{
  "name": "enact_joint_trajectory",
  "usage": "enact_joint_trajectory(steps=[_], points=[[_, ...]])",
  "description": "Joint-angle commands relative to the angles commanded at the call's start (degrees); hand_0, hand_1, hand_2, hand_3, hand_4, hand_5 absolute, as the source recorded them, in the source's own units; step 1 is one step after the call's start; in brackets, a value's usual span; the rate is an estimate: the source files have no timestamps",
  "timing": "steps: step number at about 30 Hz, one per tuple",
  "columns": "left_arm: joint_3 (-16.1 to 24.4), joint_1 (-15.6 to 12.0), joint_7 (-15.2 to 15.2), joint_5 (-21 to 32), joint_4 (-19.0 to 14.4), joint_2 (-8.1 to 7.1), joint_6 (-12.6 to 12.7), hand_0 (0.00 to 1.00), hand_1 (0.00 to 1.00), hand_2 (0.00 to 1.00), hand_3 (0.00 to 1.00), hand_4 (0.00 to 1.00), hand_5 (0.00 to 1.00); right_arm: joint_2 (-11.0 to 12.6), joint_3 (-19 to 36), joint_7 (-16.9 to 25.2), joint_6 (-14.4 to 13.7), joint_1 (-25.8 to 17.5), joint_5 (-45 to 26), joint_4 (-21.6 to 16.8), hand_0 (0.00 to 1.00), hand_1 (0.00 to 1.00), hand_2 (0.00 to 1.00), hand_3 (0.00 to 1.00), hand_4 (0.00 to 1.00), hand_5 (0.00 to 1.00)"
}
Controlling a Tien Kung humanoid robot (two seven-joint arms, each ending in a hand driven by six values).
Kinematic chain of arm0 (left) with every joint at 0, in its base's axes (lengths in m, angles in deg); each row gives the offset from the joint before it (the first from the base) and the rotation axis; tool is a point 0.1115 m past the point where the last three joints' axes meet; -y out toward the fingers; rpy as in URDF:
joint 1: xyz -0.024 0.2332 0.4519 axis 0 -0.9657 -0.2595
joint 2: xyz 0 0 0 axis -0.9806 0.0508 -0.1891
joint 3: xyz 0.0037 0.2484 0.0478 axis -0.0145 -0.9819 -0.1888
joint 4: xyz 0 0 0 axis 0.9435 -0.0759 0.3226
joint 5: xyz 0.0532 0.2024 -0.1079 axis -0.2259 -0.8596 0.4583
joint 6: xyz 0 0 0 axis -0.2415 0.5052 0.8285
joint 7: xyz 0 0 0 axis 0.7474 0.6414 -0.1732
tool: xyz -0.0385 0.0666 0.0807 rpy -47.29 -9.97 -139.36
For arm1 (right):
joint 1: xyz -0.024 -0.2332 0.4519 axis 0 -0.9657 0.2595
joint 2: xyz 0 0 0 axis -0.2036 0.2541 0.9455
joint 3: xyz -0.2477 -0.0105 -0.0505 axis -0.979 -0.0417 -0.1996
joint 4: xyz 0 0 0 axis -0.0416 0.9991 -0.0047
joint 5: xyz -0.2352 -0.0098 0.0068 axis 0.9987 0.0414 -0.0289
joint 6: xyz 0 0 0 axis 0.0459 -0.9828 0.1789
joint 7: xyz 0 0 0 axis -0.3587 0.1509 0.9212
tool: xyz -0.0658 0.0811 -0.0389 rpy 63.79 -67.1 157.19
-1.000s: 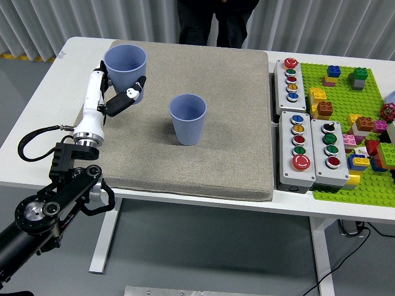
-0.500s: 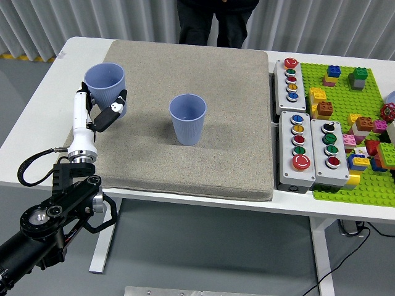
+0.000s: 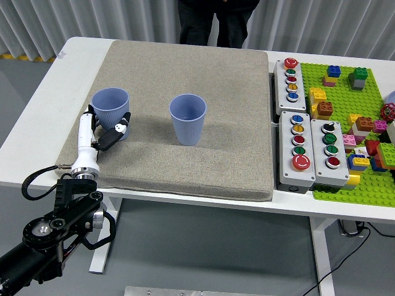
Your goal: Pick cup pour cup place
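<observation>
A blue cup (image 3: 110, 103) stands upright on the grey mat (image 3: 210, 68) near its left edge. My left hand (image 3: 102, 131) is closed around the cup's lower part, thumb in front and the other fingers behind on the left. A second blue cup (image 3: 187, 120) stands upright near the middle of the mat, apart from the first. I cannot see into either cup well enough to tell what it holds. My right hand is out of view.
Grey button boxes (image 3: 314, 151) lie right of the mat. A green brick plate (image 3: 364, 98) with several loose bricks is at the far right. A person in dark clothes (image 3: 216, 21) stands at the far side, hands not visible.
My left hand has carried the cup from the mat's far left corner toward me and down, and it now stands on the mat near the left edge. The middle cup has not moved.
</observation>
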Motion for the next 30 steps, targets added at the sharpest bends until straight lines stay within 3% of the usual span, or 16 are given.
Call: enact_joint_trajectory(steps=[1,12,13,30], points=[[0.0,0.0,0.0,-0.2,0.0,-0.02,0.0,0.714,0.726,0.808,0.806,0.717,0.299,0.0,0.0,0.0,0.0,0.0,0.0,0.0,0.685,0.649,0.574,0.581,0.002,0.034],[0.6,-0.1,-0.3,-2.0,-0.6,0.05,-1.4,0.721,0.732,0.814,0.812,0.773,0.340,0.1,-0.3,0.0,0.0,0.3,-0.4,0.0,0.685,0.649,0.574,0.581,0.002,0.035],[0.7,-0.2,-0.5,-2.5,-0.7,0.05,-1.6,0.746,0.762,0.876,0.921,0.857,0.399,0.1,-0.3,0.0,0.0,0.3,-0.4,0.0,0.686,0.649,0.574,0.581,0.002,0.035],[1.2,0.1,-0.8,-3.8,-0.9,-0.07,-3.5,0.772,0.789,0.911,0.960,0.882,0.405,0.1,-0.5,0.0,-0.1,0.6,-0.8,0.0,0.686,0.649,0.574,0.581,0.002,0.034]])
